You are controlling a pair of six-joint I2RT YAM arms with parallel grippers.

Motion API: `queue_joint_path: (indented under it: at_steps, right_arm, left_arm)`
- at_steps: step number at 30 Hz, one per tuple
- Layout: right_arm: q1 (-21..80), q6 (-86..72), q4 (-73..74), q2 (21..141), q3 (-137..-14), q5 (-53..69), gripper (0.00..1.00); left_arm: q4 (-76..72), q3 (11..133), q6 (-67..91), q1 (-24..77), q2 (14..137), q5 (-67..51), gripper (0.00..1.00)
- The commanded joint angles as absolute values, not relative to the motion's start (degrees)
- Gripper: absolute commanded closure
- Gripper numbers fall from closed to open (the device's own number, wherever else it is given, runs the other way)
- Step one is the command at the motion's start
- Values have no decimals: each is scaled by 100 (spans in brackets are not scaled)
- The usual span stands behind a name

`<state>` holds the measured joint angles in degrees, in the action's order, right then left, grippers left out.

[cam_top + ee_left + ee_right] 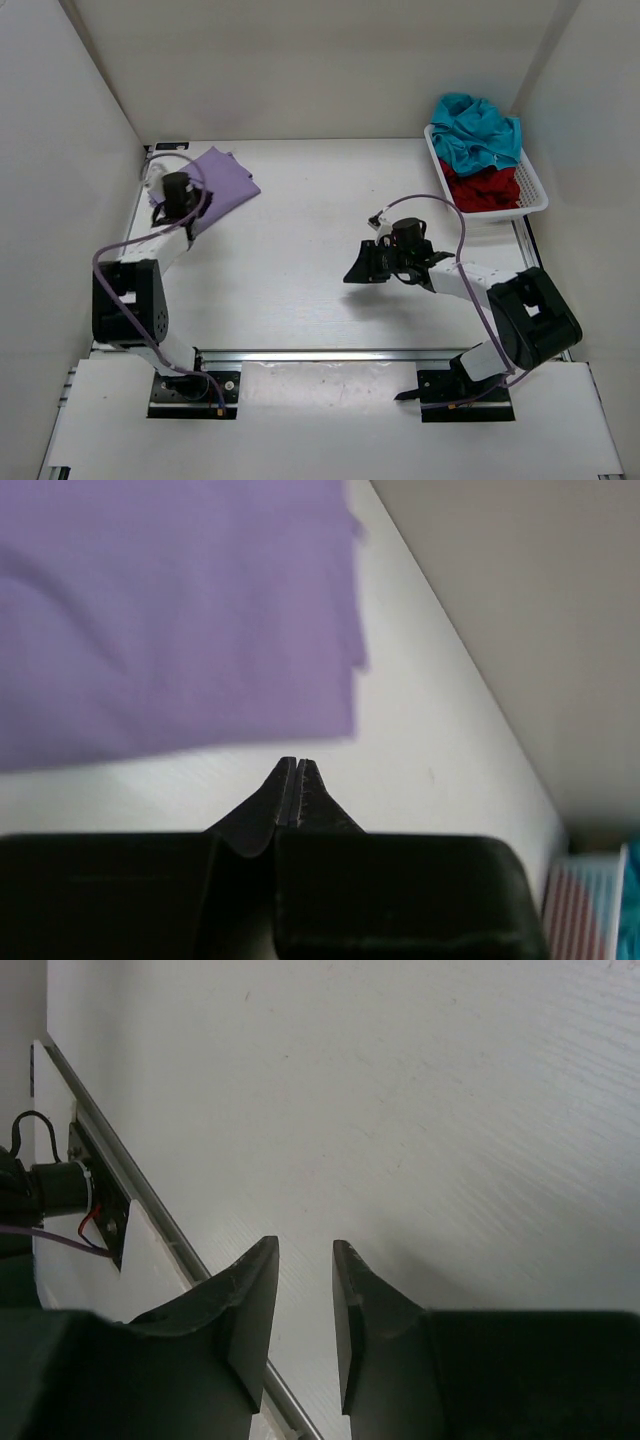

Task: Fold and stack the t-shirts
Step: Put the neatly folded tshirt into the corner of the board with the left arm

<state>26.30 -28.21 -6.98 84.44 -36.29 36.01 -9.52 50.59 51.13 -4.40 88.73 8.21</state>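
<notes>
Left gripper (298,780) is pinched shut with nothing in it, just beside the edge of the purple shirt (170,610). That shirt lies flat at the far left corner of the table (300,220). Right gripper (305,1300) hangs over the table, jaws a little apart, holding nothing. The blue shirt (478,130) sits bunched on the red shirt (483,188) in the white basket (535,190) at the far right.

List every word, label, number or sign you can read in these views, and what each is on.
None can be read. The purple shirt, teal shirt, red shirt, basket and table show no print, tag or marking in any view.
</notes>
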Motion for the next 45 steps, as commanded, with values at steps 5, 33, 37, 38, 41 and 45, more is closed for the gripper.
queue_joint_path:
  at_steps: [5,33,37,38,41,45]
  right_arm:
    - [2470,-2804,-923,7735,-3455,3463,75]
    - [2311,-2971,-563,8455,-4130,3779,78]
    - [2356,-2970,-527,8560,-4245,3736,75]
    - [2382,-2971,-527,8595,-4254,3735,74]
    - [2364,-2918,-440,8613,-4438,3604,67]
    - [2259,-2822,-194,8517,-4684,3376,49]
  left_arm:
    - [-562,5503,5396,440,10019,80,100]
    - [1317,11037,5397,-1212,13921,-149,100]
    - [1311,11734,5396,-1160,14308,-622,94]
    - [1231,11603,5431,-1125,14248,-755,91]
    - [748,11181,5449,-933,13950,-940,83]
    - [554,10951,5353,-581,13616,-897,74]
